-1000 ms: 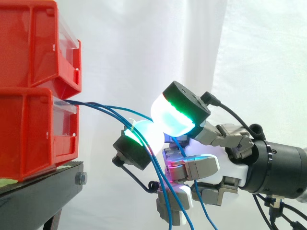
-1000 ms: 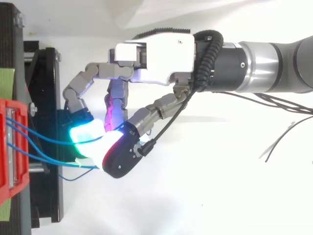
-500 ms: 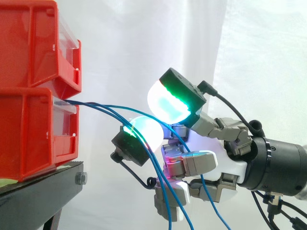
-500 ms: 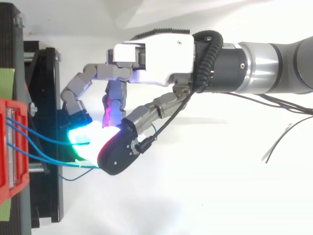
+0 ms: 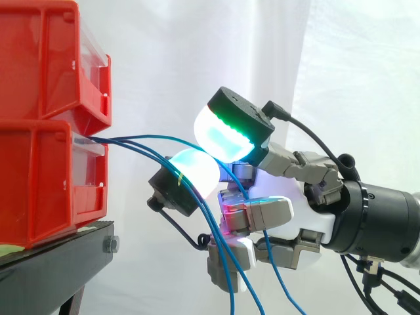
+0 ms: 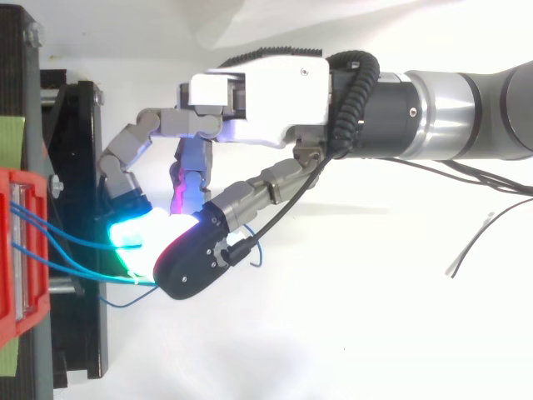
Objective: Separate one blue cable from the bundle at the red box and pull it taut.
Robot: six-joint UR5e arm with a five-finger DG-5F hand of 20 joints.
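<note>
The arm (image 6: pixel 450 112) reaches in from the right towards the box (image 5: pixel 39 184), which sits on the black stand (image 5: pixel 59 256). Over the last second the hand (image 6: pixel 258 92) has crept closer to the box rather than away from it, and its upper pad has lifted a little. Its fingers are curled, and two glowing pads (image 5: pixel 226 138) meet just off the box front with one cable (image 5: pixel 157 138) running between them, so it looks pinched. The other cables (image 5: pixel 147 154) leave the same box front, drape over the lower pad and hang down past the hand. The held cable arcs loosely out from the box. To my eye the separating is about done, but the move inward has added slack, so the pull away from the box has yet to come.
</note>
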